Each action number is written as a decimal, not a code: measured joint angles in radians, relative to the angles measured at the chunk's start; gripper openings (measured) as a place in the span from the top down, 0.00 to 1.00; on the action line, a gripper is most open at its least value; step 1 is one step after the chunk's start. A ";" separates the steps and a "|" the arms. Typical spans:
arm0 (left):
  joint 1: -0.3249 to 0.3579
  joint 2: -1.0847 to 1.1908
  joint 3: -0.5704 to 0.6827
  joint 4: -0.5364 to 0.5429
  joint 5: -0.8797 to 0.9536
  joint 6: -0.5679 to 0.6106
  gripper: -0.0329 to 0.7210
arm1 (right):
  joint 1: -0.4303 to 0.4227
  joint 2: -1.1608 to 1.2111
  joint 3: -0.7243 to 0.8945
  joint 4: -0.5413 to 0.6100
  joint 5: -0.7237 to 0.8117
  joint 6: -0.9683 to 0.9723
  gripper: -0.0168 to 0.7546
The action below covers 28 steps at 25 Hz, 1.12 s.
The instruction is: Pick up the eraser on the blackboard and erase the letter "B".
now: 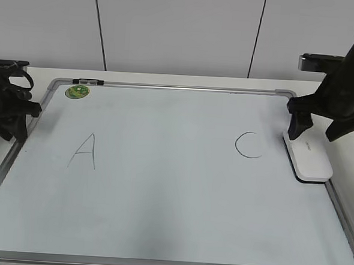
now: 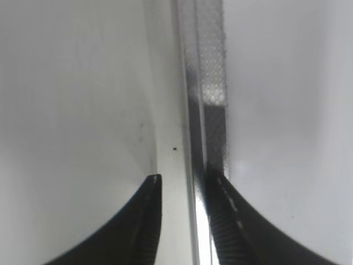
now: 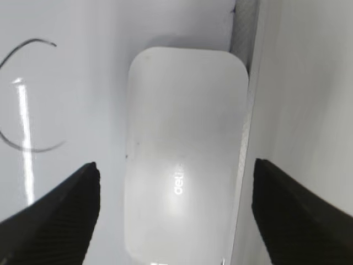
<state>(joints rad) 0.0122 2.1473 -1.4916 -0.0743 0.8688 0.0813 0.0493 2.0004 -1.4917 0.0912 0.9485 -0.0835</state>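
The white eraser lies flat on the blackboard against its right frame; it also shows in the right wrist view. My right gripper hangs open just above it, one finger on each side, not gripping. Letters "A" and "C" are on the board. No letter "B" shows between them. My left gripper rests at the board's left frame, its fingers slightly apart and empty.
A round green sticker sits at the board's top left corner. The grey metal frame runs between my left fingers. A white wall stands behind the table.
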 joint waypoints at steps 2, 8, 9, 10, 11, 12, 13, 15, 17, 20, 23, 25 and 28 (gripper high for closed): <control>0.000 0.000 -0.018 0.002 0.031 0.000 0.51 | 0.000 -0.022 0.000 -0.002 0.022 -0.004 0.15; 0.000 -0.042 -0.122 0.002 0.178 0.000 0.33 | 0.000 -0.092 0.000 -0.006 0.089 -0.014 0.16; 0.000 -0.053 -0.133 0.002 0.207 0.000 0.33 | 0.000 -0.104 0.000 -0.006 0.103 -0.014 0.16; 0.000 -0.069 -0.140 0.002 0.229 0.000 0.33 | 0.000 -0.115 0.000 -0.006 0.118 -0.014 0.16; 0.000 -0.086 -0.143 0.002 0.254 0.000 0.32 | 0.000 -0.129 0.000 -0.006 0.136 -0.014 0.16; 0.000 -0.104 -0.144 0.002 0.281 0.000 0.32 | 0.000 -0.143 0.000 -0.006 0.148 -0.014 0.16; 0.000 -0.119 -0.144 0.002 0.302 0.000 0.32 | 0.000 -0.159 0.000 -0.006 0.159 -0.014 0.17; 0.000 -0.155 -0.144 0.002 0.335 0.000 0.32 | 0.000 -0.198 0.000 -0.008 0.188 -0.014 0.18; 0.000 -0.191 -0.144 0.002 0.341 0.000 0.32 | 0.000 -0.231 0.000 -0.008 0.213 -0.016 0.18; 0.000 -0.267 -0.142 -0.004 0.349 0.000 0.32 | 0.000 -0.300 0.000 -0.010 0.257 -0.016 0.19; 0.000 -0.379 -0.136 -0.011 0.355 0.000 0.32 | 0.000 -0.362 0.000 -0.010 0.273 -0.016 0.20; 0.000 -0.458 -0.126 -0.011 0.357 0.000 0.32 | 0.000 -0.406 0.002 -0.010 0.277 -0.016 0.20; 0.000 -0.587 -0.082 -0.011 0.359 0.000 0.32 | 0.000 -0.500 0.023 -0.010 0.279 -0.016 0.21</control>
<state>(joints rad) 0.0122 1.5603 -1.5737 -0.0855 1.2281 0.0813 0.0493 1.5007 -1.4684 0.0813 1.2277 -0.0993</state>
